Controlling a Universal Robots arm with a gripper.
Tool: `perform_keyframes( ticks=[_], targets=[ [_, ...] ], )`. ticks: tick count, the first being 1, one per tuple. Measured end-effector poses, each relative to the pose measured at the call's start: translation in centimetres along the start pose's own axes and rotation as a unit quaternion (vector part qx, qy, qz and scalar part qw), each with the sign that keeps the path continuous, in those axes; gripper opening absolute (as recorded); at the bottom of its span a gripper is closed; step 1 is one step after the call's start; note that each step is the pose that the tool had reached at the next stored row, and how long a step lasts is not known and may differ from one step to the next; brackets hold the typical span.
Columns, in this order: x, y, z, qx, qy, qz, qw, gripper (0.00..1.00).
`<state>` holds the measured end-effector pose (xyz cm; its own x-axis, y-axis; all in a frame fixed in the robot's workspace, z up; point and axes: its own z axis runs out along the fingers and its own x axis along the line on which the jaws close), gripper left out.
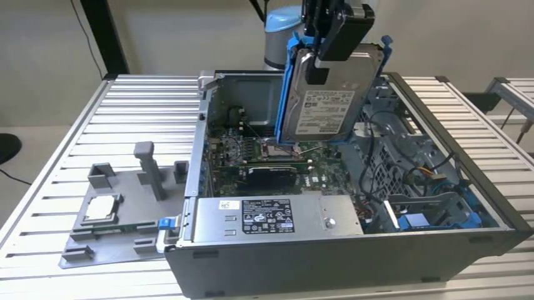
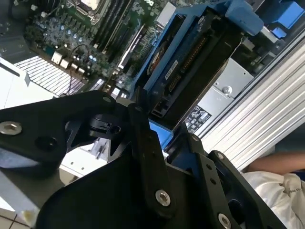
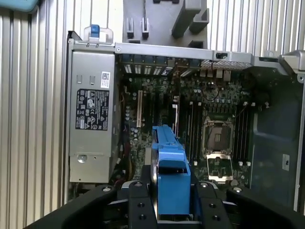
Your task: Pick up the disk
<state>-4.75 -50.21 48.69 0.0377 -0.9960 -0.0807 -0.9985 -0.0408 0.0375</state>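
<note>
Already the disk (image 1: 327, 106) is held upright in the air above the open computer case (image 1: 351, 250), its white label facing the exterior view and its blue bracket (image 3: 169, 176) clamped at the upper end by the pincer (image 1: 329, 47). No part of it is seen touching the motherboard (image 3: 190, 124) below, so the pickup is judged essentially done. Beside the case, a grey fixture (image 1: 117, 206) rests on the slatted table (image 1: 50, 187).
</note>
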Motion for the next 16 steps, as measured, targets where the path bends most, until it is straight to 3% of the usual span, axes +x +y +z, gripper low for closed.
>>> perform_keyframes(
  ticks=[7,16],
  targets=[
    [0.67,-1.47,-0.11,0.0004,0.0,0.0,1.0,0.0],
    [2.02,-4.15,-0.31,0.0004,0.0,0.0,1.0,0.0]
  ],
)
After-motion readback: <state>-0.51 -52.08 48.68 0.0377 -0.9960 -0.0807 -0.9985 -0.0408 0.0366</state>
